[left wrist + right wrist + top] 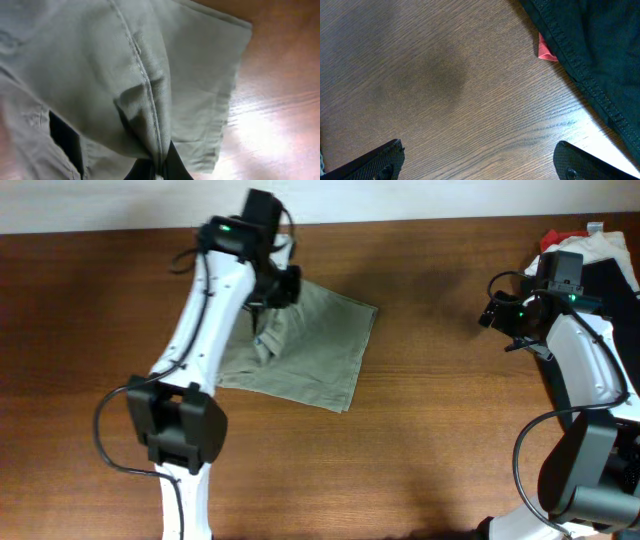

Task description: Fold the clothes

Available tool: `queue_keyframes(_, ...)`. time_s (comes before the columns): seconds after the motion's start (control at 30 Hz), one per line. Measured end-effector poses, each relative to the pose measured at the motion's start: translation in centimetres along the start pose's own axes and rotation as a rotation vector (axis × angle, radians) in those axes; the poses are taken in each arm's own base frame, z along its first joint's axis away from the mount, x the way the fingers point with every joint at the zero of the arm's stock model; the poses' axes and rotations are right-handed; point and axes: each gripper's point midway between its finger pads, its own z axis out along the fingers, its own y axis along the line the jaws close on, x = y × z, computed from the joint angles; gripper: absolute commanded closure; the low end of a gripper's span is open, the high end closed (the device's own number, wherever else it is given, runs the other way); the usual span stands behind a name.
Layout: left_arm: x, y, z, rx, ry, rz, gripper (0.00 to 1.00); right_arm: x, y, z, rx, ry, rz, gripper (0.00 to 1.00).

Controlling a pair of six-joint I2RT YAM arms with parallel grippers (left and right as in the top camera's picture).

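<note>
An olive-green garment [310, 350] lies partly folded on the wooden table, left of centre. My left gripper [262, 305] is over its upper left part, shut on a pinch of the cloth along a seam, and lifts a fold there. In the left wrist view the green cloth [150, 75] covers the left and middle of the frame, bunched between the dark fingertips [159, 170]. My right gripper [492, 312] is open and empty over bare wood at the right; its two fingertips stand wide apart [480, 167].
A pile of clothes [590, 255] with dark, white and red pieces lies at the far right edge. The right wrist view shows the dark garment [590, 45] and a red scrap [546, 49] close to the gripper.
</note>
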Motion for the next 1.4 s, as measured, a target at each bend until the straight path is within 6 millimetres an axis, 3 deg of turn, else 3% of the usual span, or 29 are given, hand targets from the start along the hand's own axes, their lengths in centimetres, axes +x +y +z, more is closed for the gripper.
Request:
queue_keyframes(0.13,1.5,-4.2,2.5,0.023,0.027,0.090,0.99,0.0,0.0,0.0,0.000,0.000,0.000,0.01)
queue_keyframes(0.2,2.5,-4.7,4.3,0.022,0.051,0.106,0.91,0.0,0.0,0.0,0.000,0.000,0.000,0.01)
queue_keyframes(0.3,4.5,-5.3,7.4,0.032,0.095,0.119,0.93,0.0,0.0,0.0,0.000,0.000,0.000,0.01)
queue_keyframes(0.4,5.4,-6.7,8.7,0.067,0.102,0.146,0.92,0.0,0.0,0.0,0.000,0.000,0.000,0.01)
queue_keyframes(0.47,5.8,-7.7,9.0,0.088,0.104,0.161,0.93,0.0,0.0,0.0,0.000,0.000,-0.001,0.01)
queue_keyframes(0.53,6.1,-9.0,9.1,0.107,0.104,0.184,0.85,0.0,0.0,0.0,0.000,0.000,0.000,0.01)
queue_keyframes(0.67,6.8,-10.5,9.2,0.124,0.112,0.208,0.86,0.0,0.0,0.0,0.000,0.000,0.000,0.01)
queue_keyframes(0.73,7.1,-11.0,9.2,0.130,0.115,0.219,0.73,0.0,0.0,0.0,0.000,0.000,0.000,0.01)
queue_keyframes(0.8,7.5,-11.7,9.2,0.141,0.122,0.231,0.72,0.0,0.0,0.0,0.000,0.000,0.000,0.01)
queue_keyframes(1.0,8.2,-11.5,9.1,0.147,0.155,0.231,0.73,0.0,0.0,0.0,0.000,0.000,-0.001,0.01)
queue_keyframes(1.07,7.2,-9.4,8.9,0.140,0.149,0.186,0.89,0.0,0.0,0.0,0.000,0.000,0.000,0.01)
queue_keyframes(1.17,4.7,-4.7,8.5,0.119,0.111,0.088,0.98,0.0,0.0,0.0,0.000,0.000,0.000,0.01)
queue_keyframes(1.23,4.4,-3.5,8.9,0.111,0.110,0.066,0.99,0.0,0.0,0.0,0.000,0.000,0.000,0.01)
queue_keyframes(1.3,5.4,-5.1,10.7,0.128,0.148,0.093,0.99,0.0,0.0,0.0,0.000,-0.001,0.000,0.01)
queue_keyframes(1.4,8.9,-8.3,14.8,0.189,0.271,0.134,0.99,0.0,0.0,0.0,0.000,0.000,0.000,0.01)
